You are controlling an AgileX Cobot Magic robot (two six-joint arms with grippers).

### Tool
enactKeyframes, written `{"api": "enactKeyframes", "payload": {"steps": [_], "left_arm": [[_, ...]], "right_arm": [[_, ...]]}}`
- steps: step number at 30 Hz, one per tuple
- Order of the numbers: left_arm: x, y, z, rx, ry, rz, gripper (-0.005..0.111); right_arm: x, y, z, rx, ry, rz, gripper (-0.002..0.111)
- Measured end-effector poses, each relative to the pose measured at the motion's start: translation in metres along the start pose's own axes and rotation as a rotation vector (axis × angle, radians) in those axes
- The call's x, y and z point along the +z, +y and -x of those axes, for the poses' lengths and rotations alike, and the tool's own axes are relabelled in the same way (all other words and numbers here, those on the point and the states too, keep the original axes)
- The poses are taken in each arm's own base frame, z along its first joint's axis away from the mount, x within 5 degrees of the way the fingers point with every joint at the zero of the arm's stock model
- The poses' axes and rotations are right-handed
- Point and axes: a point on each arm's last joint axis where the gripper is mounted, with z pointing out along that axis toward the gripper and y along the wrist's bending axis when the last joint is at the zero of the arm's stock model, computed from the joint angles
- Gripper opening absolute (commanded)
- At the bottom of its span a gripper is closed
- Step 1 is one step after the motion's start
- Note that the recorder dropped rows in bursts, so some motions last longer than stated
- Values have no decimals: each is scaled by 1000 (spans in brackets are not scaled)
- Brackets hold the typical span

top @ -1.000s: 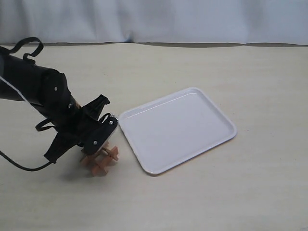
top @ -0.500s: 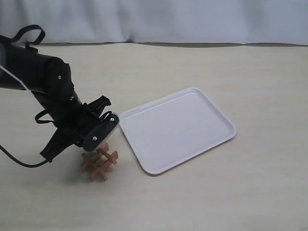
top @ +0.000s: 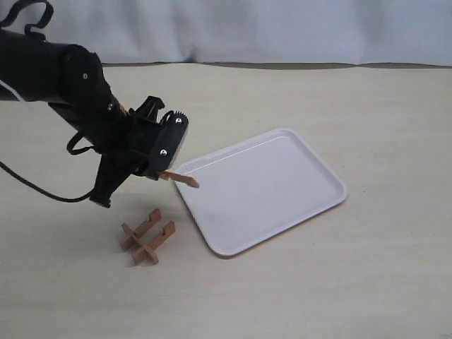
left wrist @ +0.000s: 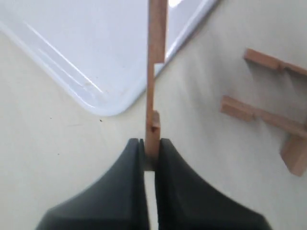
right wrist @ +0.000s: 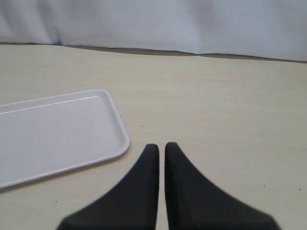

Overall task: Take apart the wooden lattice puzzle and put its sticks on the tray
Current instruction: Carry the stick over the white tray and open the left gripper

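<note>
On a pale beige tabletop [top: 318, 282] before a white curtain [top: 282, 28], one reddish-brown stick [top: 181, 180] hangs clear of the surface, pinched at one end between the clenched jaws of the left gripper [top: 165, 172]. The stick's long axis runs straight out from the jaws toward the tray [top: 332, 194], and its free tip reaches just over the rim at the tray's nearest rounded corner, so the drop spot lies ahead along that same line. The rest of the wooden lattice puzzle [top: 147, 237] sits on the table beside the tray, below the gripper and nearer the fixed camera. It appears to be two parallel bars joined by one crosspiece, though the joints are too small to read with confidence. The tray holds nothing yet. The right gripper [right wrist: 161, 152], seen only by its own camera, hovers well away from the tray with jaws drawn together on nothing. The left arm is plainly the nearer to both stick and puzzle.
</note>
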Motion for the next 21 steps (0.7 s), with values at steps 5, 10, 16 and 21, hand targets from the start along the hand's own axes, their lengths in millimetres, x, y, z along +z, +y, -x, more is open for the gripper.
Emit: {"api": "enactKeyframes", "payload": {"steps": [5, 10, 16, 21], "left_arm": [[1, 11, 19, -39, -45, 138, 0], [21, 19, 55, -5, -73, 306, 0], [60, 20, 78, 44, -61, 449, 0], [70, 20, 84, 52, -56, 510, 5]], "right_arm": [[0, 0, 0, 0, 0, 0, 4], [0, 0, 0, 0, 0, 0, 4], [0, 0, 0, 0, 0, 0, 4], [0, 0, 0, 0, 0, 0, 4]]}}
